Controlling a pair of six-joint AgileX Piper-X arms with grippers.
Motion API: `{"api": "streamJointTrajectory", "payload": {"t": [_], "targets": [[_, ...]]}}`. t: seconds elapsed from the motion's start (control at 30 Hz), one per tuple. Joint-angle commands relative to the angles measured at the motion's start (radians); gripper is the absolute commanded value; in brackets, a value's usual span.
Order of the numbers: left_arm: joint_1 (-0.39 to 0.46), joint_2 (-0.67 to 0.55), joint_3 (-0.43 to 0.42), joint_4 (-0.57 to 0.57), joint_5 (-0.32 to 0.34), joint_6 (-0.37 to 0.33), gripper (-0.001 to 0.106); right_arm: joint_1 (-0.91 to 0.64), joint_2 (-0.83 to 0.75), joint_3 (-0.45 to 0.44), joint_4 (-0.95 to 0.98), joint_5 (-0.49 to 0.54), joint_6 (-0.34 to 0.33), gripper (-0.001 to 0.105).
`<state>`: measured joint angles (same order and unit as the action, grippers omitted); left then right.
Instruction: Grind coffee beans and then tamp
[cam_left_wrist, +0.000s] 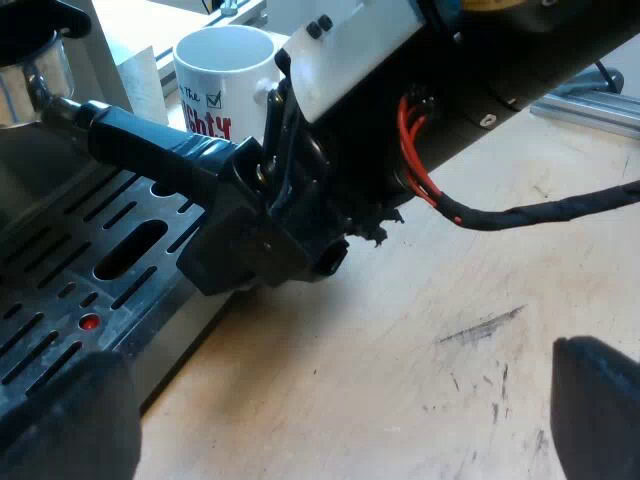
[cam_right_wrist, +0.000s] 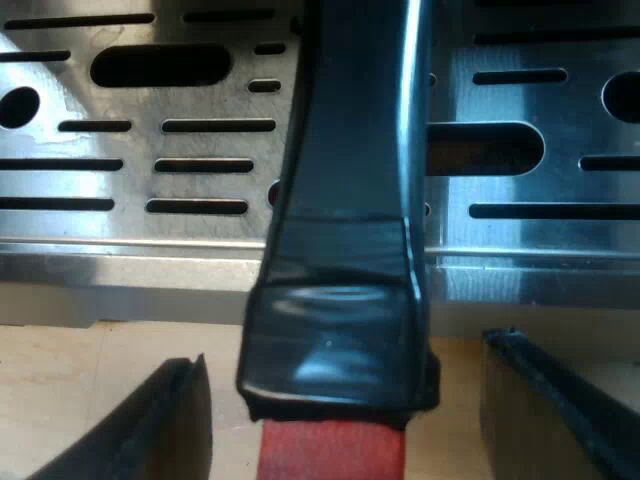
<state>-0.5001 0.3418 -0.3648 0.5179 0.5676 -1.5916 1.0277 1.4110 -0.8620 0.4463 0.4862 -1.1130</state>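
The holder's (cam_left_wrist: 30, 85) metal head is over the slotted steel drip tray (cam_right_wrist: 120, 170). Its dark, glossy handle (cam_right_wrist: 350, 180) reaches out past the tray's edge and finishes in a red end (cam_right_wrist: 330, 452). The right gripper (cam_right_wrist: 345, 400) is spread around that end, with a gap showing between each finger (cam_right_wrist: 170, 420) and the handle. The left gripper (cam_left_wrist: 330, 420) hangs wide open over the scuffed wooden table (cam_left_wrist: 420, 330), near the tray. Farther off stands a white mug (cam_left_wrist: 225, 70) with red lettering.

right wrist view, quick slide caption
Right gripper, fingers open either side of the holder's dark handle, over the machine's slotted drip tray
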Motion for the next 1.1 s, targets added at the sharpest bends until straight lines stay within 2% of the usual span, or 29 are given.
{"api": "streamJointTrajectory", "payload": {"t": [0.03,0.37,0.47,0.63,0.8,1.1], "targets": [[-0.005,0.003,-0.001,-0.015,0.012,-0.003,0.084,-0.012,-0.006,-0.011,-0.008,0.006,-0.006,0.059],[-0.005,0.003,-0.001,-0.015,0.012,-0.003,0.084,-0.013,-0.006,-0.011,0.000,0.003,-0.006,0.058],[-0.005,0.003,-0.001,-0.015,0.012,-0.003,0.084,-0.013,-0.006,-0.011,0.000,0.003,-0.006,0.049],[-0.005,0.003,-0.001,-0.015,0.012,-0.003,0.084,-0.013,-0.006,-0.011,0.000,0.003,-0.006,0.022],[-0.005,0.003,-0.001,-0.015,0.012,-0.003,0.084,-0.013,-0.006,-0.011,0.000,0.003,-0.006,0.001],[-0.005,0.003,-0.001,-0.015,0.012,-0.003,0.084,-0.011,-0.006,-0.011,0.000,0.003,-0.006,0.000]]}}
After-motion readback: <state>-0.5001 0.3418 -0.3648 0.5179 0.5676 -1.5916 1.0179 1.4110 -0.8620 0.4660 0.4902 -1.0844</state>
